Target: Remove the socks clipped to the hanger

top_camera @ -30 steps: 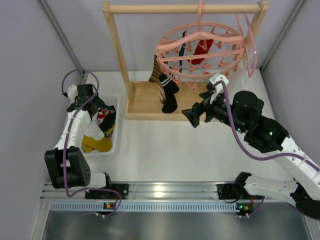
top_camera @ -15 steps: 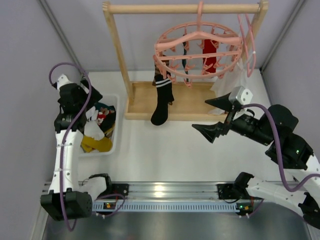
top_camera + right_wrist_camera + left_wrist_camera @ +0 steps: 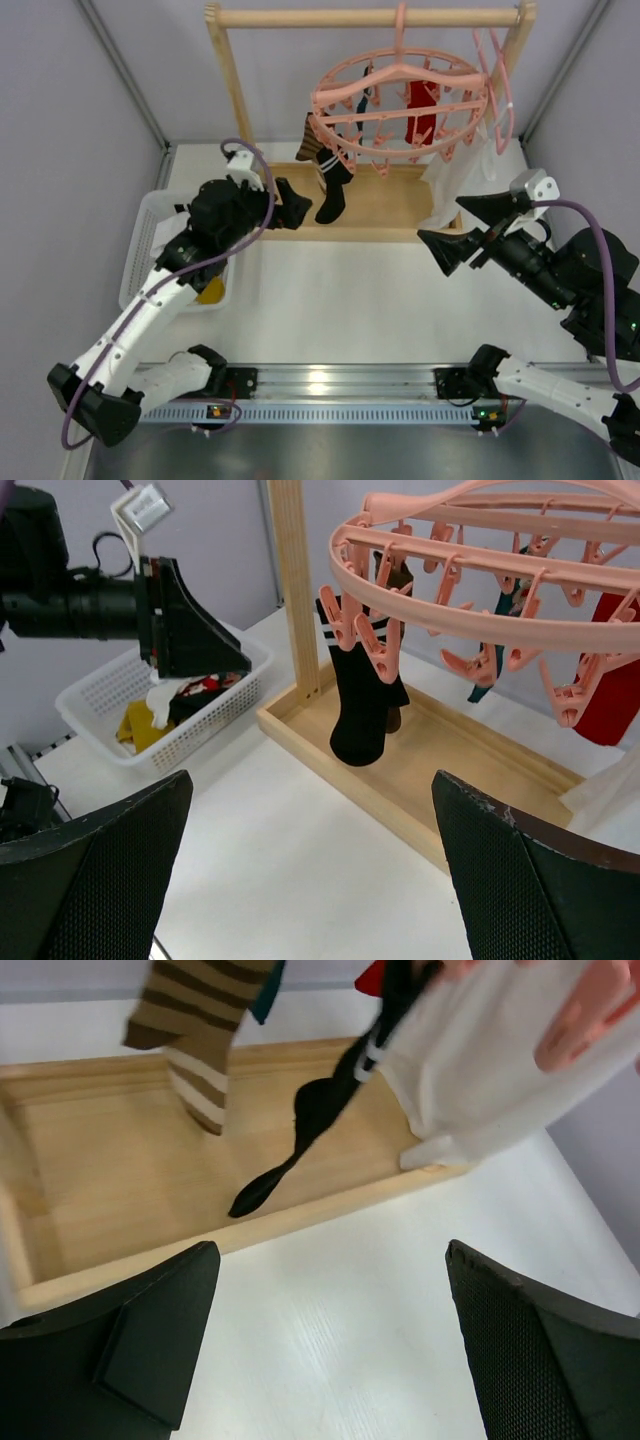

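Left end effector [image 3: 292,205] is spread wide with nothing in it, and it's the thing that just moved. A second ago that arm was parked over the basket [image 3: 140,250]; now it has swung across the table and points at the rack. The basket sits behind it, with some bright fabric inside.

Just ahead of its fingers, a bit above, hangs the black sock [image 3: 330,195] with the white cuff stripes, clipped at the near-left rim of the hanger [image 3: 318,100]. Not touching yet. Next to that one, further back, is a brown striped sock [image 3: 200,1020]. Past those, deeper under the ring, a teal sock [image 3: 495,660] and a red sock [image 3: 420,105] hang from their clips. My read: it's lining up on the black one next, so several socks are left to pull.

Right end effector [image 3: 465,228] is also wide open and empty. It has backed off to the right since the earlier frame, when it was reaching in under the ring. The white garment [image 3: 450,175] hangs close beside its upper finger, and the hanger is up and ahead of it.

Other differences: the ring looks turned a bit and the black sock hangs at a different angle, so the whole thing is probably swaying. I'd let it settle before closing in.
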You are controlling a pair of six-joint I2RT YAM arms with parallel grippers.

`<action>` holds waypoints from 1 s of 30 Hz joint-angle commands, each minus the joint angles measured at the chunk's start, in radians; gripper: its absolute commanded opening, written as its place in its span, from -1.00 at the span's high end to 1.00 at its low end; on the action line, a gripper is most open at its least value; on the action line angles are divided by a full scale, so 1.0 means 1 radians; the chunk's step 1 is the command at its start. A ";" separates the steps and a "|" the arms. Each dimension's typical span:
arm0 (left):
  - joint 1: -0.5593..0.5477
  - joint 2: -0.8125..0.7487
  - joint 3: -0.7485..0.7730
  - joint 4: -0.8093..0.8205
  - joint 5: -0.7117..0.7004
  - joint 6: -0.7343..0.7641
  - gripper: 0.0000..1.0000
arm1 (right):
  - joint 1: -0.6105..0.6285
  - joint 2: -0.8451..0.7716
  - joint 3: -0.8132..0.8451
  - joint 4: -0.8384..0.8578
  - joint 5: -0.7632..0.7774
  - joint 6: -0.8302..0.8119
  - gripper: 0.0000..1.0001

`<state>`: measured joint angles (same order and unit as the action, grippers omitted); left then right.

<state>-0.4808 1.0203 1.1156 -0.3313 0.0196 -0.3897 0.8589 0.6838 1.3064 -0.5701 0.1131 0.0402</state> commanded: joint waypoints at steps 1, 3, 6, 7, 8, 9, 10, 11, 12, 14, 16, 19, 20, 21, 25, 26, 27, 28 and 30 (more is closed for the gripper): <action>-0.059 0.020 -0.117 0.295 0.097 0.064 -0.97 | -0.014 -0.039 -0.013 -0.039 0.042 0.043 -0.99; -0.064 0.024 -0.221 0.510 0.149 0.074 -0.97 | -0.014 -0.059 -0.036 -0.039 0.013 0.040 -0.99; -0.065 0.078 -0.290 0.682 0.174 0.086 -0.96 | -0.014 -0.098 -0.070 -0.028 -0.039 0.033 -0.99; -0.067 0.096 -0.298 0.719 0.177 0.087 -0.97 | -0.012 -0.107 -0.075 -0.027 -0.049 0.032 -0.99; -0.067 0.137 -0.312 0.782 0.180 0.094 -0.97 | -0.012 -0.113 -0.087 -0.022 -0.065 0.032 -0.99; -0.067 0.159 -0.318 0.817 0.181 0.100 -0.97 | -0.014 -0.118 -0.094 -0.016 -0.073 0.032 -0.99; -0.067 0.181 -0.326 0.845 0.169 0.107 -0.96 | -0.014 -0.124 -0.102 -0.011 -0.085 0.030 -0.99; -0.067 0.225 -0.327 0.869 0.160 0.120 -0.95 | -0.012 -0.127 -0.117 0.007 -0.107 0.030 -0.99; -0.067 0.248 -0.326 0.915 0.151 0.129 -0.90 | -0.014 -0.128 -0.125 0.012 -0.108 0.030 -0.99; -0.065 0.313 -0.306 0.942 0.135 0.161 -0.83 | -0.014 -0.130 -0.137 0.022 -0.167 0.026 -0.99; -0.065 0.352 -0.268 0.951 0.122 0.182 -0.78 | -0.014 -0.127 -0.144 0.027 -0.181 0.021 -0.99; -0.064 0.434 -0.225 0.959 0.074 0.222 -0.76 | -0.014 -0.121 -0.153 0.024 -0.191 0.012 -0.99; -0.062 0.446 -0.218 0.960 0.069 0.232 -0.77 | -0.014 -0.119 -0.154 0.026 -0.190 0.009 -0.99; -0.061 0.457 -0.211 0.962 0.053 0.245 -0.77 | -0.014 -0.119 -0.157 0.027 -0.191 0.010 -0.99; -0.050 0.501 -0.185 0.972 0.074 0.250 -0.69 | -0.014 -0.118 -0.174 0.055 -0.207 0.010 -0.99; -0.051 0.512 -0.188 0.982 0.088 0.239 -0.33 | -0.012 -0.118 -0.186 0.064 -0.211 0.013 -0.99; -0.051 0.512 -0.191 0.989 0.097 0.230 -0.10 | -0.014 -0.118 -0.191 0.079 -0.213 0.018 -0.99; -0.051 0.515 -0.207 1.003 0.109 0.220 0.10 | -0.012 -0.115 -0.197 0.091 -0.216 0.021 -0.99; -0.054 0.505 -0.227 1.031 0.099 0.183 0.74 | -0.012 -0.112 -0.210 0.139 -0.224 0.043 -0.99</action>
<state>-0.5365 1.5326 0.8894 0.5747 0.1024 -0.1856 0.8585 0.5632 1.1069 -0.5457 -0.0818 0.0639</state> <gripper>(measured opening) 0.225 0.993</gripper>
